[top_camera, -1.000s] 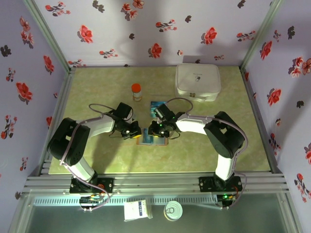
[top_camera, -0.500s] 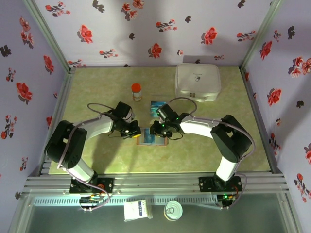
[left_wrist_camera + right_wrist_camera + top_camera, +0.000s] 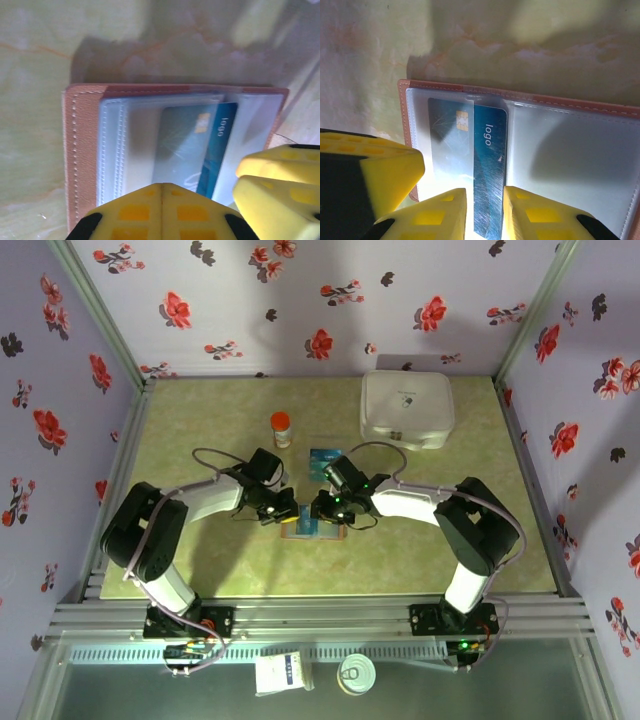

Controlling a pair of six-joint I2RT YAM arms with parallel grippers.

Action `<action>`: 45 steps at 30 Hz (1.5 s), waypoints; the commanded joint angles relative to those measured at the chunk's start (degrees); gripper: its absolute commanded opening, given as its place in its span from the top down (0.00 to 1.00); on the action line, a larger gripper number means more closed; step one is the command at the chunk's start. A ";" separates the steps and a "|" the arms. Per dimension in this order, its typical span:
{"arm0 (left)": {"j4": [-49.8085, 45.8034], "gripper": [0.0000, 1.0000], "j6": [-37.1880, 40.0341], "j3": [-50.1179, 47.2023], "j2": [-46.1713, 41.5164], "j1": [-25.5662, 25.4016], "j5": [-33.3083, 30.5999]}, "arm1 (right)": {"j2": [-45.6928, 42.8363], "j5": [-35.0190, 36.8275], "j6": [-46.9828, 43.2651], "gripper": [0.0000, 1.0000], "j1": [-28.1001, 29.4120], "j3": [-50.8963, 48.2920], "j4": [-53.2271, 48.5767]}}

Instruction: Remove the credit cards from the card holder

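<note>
The card holder [image 3: 312, 529] lies open and flat on the table, brown rim around clear pocket panels [image 3: 82, 150] [image 3: 570, 150]. A teal credit card [image 3: 490, 165] [image 3: 220, 137] sits half out of a pocket, its bare strip marked "logo". My right gripper [image 3: 321, 508] [image 3: 485, 210] is open a narrow gap, and that bare strip shows between its fingertips. My left gripper [image 3: 282, 512] [image 3: 161, 189] is shut with nothing between its jaws, over the holder's left panel. Another teal credit card [image 3: 323, 462] lies loose on the table behind the holder.
A white rounded case [image 3: 405, 410] stands at the back right. A small orange-capped bottle [image 3: 281, 428] stands behind the left gripper. Floral walls close in the table on three sides.
The left gripper has shifted slightly right, closer to the holder, and its jaws have closed fully. The right arm's elbow has swung outward a little; its gripper stays over the card.
</note>
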 commanded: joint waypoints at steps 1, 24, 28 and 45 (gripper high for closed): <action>-0.90 0.98 -0.35 0.82 0.87 -0.17 -1.13 | 0.71 -0.19 0.40 0.73 -0.13 -0.91 0.50; -1.23 0.99 -0.40 -0.20 1.95 -0.17 -2.29 | 0.98 -6.60 6.49 0.78 -2.02 -6.40 14.68; -1.04 0.99 -0.63 -0.03 1.92 -0.17 -2.30 | 0.10 -7.14 6.63 0.82 -2.38 -6.83 15.34; -1.26 0.99 -0.62 0.81 2.23 -0.21 -1.91 | -1.15 -7.32 5.16 0.92 -4.28 -8.79 14.29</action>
